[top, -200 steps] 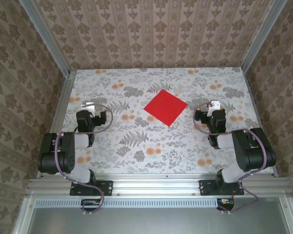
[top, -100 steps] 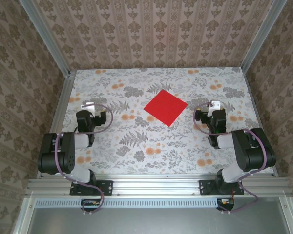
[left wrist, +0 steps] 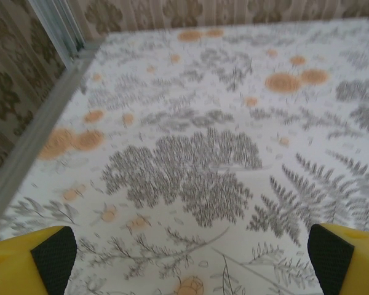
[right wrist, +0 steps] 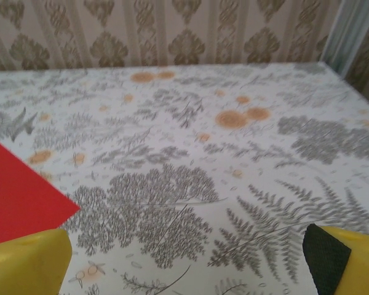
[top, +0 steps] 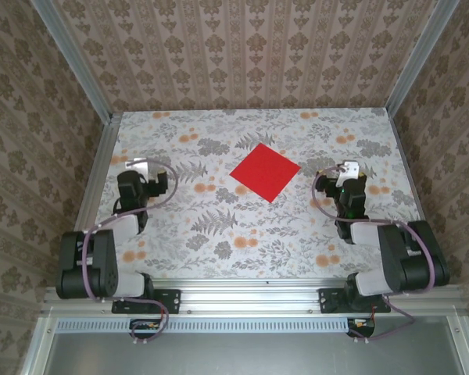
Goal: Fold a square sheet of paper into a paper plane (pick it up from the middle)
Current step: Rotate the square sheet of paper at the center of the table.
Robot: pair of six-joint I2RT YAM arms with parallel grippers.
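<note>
The square sheet of red paper (top: 265, 172) lies flat on the floral table, turned like a diamond, midway between the two arms. One corner of it (right wrist: 21, 193) shows at the left of the right wrist view. My left gripper (top: 143, 169) hovers to the paper's left, well apart from it, and its yellow fingertips (left wrist: 52, 252) stand wide with bare table between them. My right gripper (top: 348, 171) sits to the paper's right, also open, with its fingertips (right wrist: 329, 255) far apart and nothing held.
The floral tablecloth (top: 219, 226) covers the work surface. Aluminium rails (top: 102, 156) and patterned walls close in the left, right and back sides. The left rail (left wrist: 43, 117) runs close beside my left gripper.
Both arms have raised their grippers a little, still in their folded pose; the left gripper shifted slightly left and away, the right gripper slightly right. The paper has not moved.
</note>
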